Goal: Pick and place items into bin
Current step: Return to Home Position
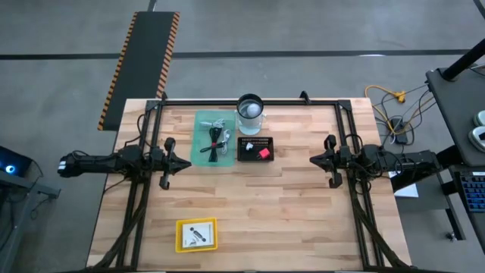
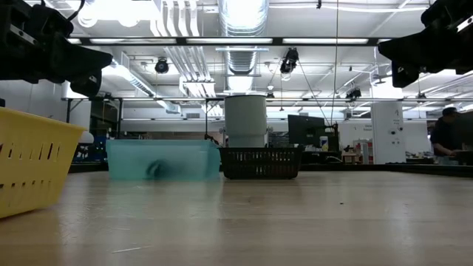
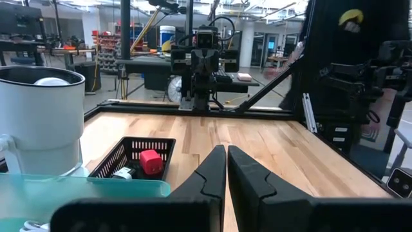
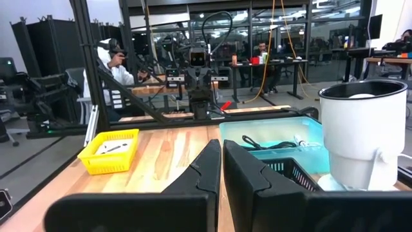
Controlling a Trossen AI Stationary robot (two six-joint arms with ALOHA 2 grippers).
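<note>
Thin coiled cables [image 1: 214, 144], black and pale, lie in a teal tray [image 1: 203, 121] at the far middle of the table. Right of it stands a black mesh basket [image 1: 247, 155] with a small red thing [image 1: 264, 152] inside. A yellow bin [image 1: 183, 235] near the near edge holds a few small pale and dark things. My left gripper [image 1: 186, 162] hovers shut left of the tray, and my right gripper [image 1: 314, 159] hovers shut right of the basket. Both point at the table's middle and hold nothing.
A white cup-like container [image 1: 251, 112] stands at the far edge behind the tray and basket. Black frame rails [image 1: 250, 101] run along the table's far edge and both sides. Bare wood lies between the two grippers and toward the near edge. People sit in the room beyond the table.
</note>
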